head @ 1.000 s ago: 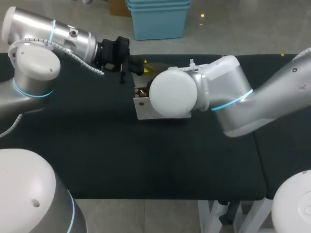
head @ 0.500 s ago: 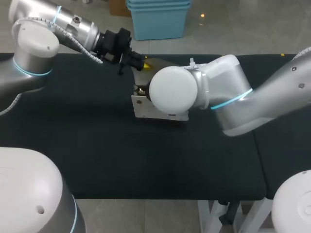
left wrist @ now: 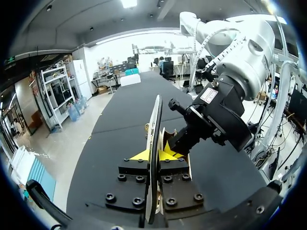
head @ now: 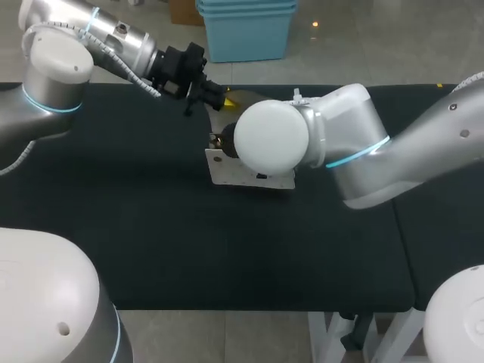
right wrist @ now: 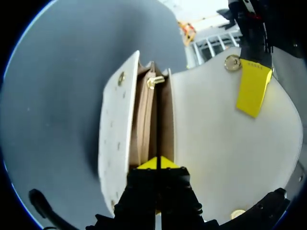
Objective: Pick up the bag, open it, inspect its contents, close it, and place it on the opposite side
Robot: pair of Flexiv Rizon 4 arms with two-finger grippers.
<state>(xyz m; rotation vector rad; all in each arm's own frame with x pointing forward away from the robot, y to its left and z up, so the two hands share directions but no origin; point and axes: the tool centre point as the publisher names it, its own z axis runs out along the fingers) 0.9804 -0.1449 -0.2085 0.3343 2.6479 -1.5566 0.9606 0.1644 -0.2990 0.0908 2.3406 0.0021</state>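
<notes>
Two arms of ours meet at the white bag (head: pixel 225 168), which sits around the middle of the black bench (head: pixel 151 242), a little toward its far side, largely hidden in the head view beneath our right arm (head: pixel 363 155). Our left arm (head: pixel 83 45) comes in from the far left corner, and the left jaws are closed on the bag's flap (head: pixel 240 98), which is lifted away from the body. In the left wrist view we see that flap (left wrist: pixel 155 134) edge-on and upright, pinched between the two yellow fingertips (left wrist: pixel 140 155), with the black wrist of the right arm (left wrist: pixel 213 120) just beyond it. The right wrist view looks down into the open mouth: the pale front wall (right wrist: pixel 115 143) on one side, tan lining (right wrist: pixel 143 124) in narrow compartments, a small gold clasp (right wrist: pixel 154 82) at the far end of the opening. The right jaws are closed on a thin inner wall at the mouth, their yellow fingertips (right wrist: pixel 147 165) pressed to it from both sides. The flap (right wrist: pixel 225 153) spreads wide on the other side of the opening, a gold snap (right wrist: pixel 232 63) near its far edge, and the left arm's yellow finger (right wrist: pixel 252 88) lies against it beside that snap. We cannot make out anything inside the compartments, nor whether the bag's base rests on the bench or hangs just above it.
</notes>
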